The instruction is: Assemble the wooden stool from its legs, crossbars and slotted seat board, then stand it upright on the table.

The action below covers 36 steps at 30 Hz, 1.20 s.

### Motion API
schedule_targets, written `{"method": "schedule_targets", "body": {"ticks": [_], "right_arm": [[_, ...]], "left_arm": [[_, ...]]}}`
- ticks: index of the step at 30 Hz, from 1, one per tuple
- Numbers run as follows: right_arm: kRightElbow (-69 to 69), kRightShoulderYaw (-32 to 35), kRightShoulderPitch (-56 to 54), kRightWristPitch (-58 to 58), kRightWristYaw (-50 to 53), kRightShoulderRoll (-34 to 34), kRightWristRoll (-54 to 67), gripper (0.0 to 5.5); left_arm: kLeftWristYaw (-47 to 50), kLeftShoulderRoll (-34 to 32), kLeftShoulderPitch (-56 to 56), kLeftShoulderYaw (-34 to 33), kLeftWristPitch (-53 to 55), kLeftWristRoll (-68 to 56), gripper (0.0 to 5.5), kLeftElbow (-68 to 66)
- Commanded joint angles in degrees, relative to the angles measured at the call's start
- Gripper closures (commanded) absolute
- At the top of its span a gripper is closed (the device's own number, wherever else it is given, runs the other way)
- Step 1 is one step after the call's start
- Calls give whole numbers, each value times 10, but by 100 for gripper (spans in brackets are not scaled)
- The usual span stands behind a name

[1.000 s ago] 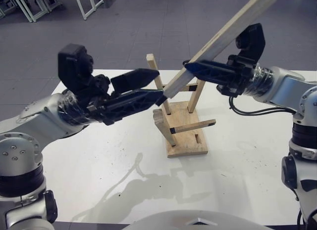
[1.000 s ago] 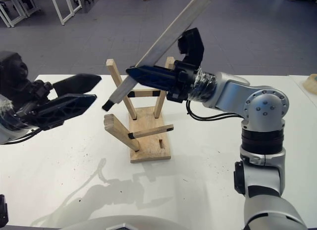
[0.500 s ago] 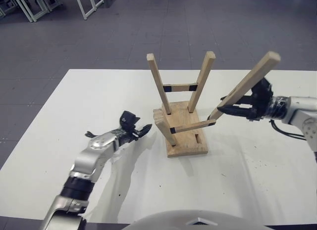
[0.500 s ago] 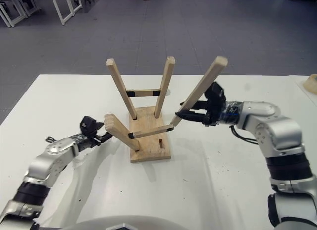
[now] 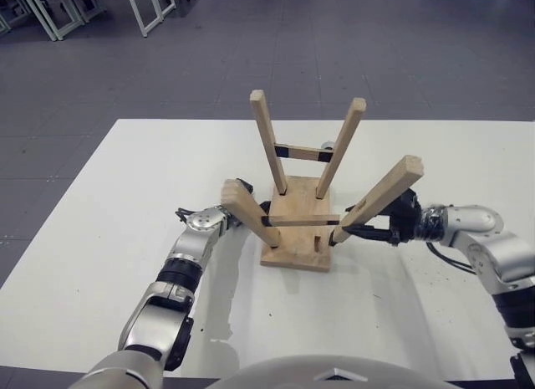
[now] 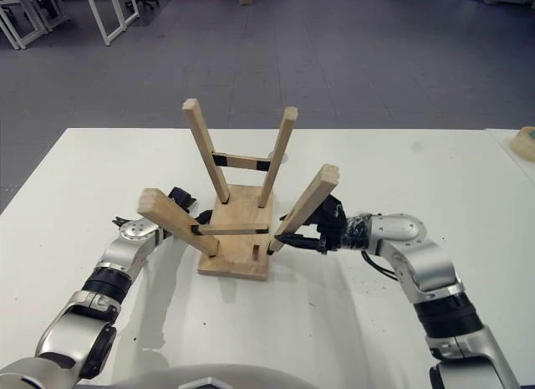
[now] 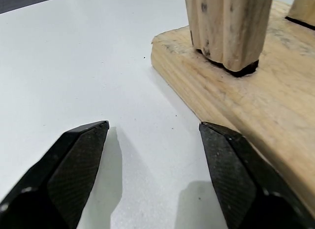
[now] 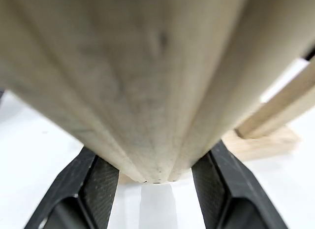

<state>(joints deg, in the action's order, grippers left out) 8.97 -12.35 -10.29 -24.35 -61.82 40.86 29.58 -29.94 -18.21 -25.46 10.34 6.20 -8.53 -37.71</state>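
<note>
Black fingers of the right pincer are pinching the lower end of a slanting leg, one finger pressing on each side of the wood. That leg is leaning back over the pincer's wrist. Its foot is reaching the side edge of the seat board just ahead of the fingertips; whether it is sitting in a slot cannot be told. Running on from there, a thin near crossbar is reaching toward it, not yet joined, from a second leaning leg, which is tipping the opposite way. The left pincer is lying low over the white table with its fingers spread apart, gripping nothing. The board's edge is sitting just ahead of those fingers, and the second leaning leg's foot is standing in the board just past that edge. Farther from both pincers, a back left leg and a back right leg are standing nearly upright on the board, spreading slightly toward their tops, with a far crossbar joining them. The board is lying flat on the table between the two pincers.
</note>
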Motion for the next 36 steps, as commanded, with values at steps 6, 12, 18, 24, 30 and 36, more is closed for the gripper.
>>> {"method": "schedule_targets", "body": {"ticks": [6,12,18,24,30,36], "right_arm": [[115,56,-6,-91,16,7,62,348],[103,39,-19,-98,39,-29,50,348],[-2,0,-17,-40,39,-70,-17,348],[-2,-34,-1,39,40,-45,-98,348],[26,-36,19,76,90,-67,-138,348],[10,-30,20,77,125,-84,-150,348]], "left_arm": [[-9,2,-1,-22,1,25,209,-19],[-14,7,8,-23,9,33,209,-1],[-23,9,1,-23,15,39,209,4],[-18,2,2,-30,21,44,209,27],[51,-55,42,-145,19,15,209,196],[57,-113,72,-262,81,-75,209,511]]}}
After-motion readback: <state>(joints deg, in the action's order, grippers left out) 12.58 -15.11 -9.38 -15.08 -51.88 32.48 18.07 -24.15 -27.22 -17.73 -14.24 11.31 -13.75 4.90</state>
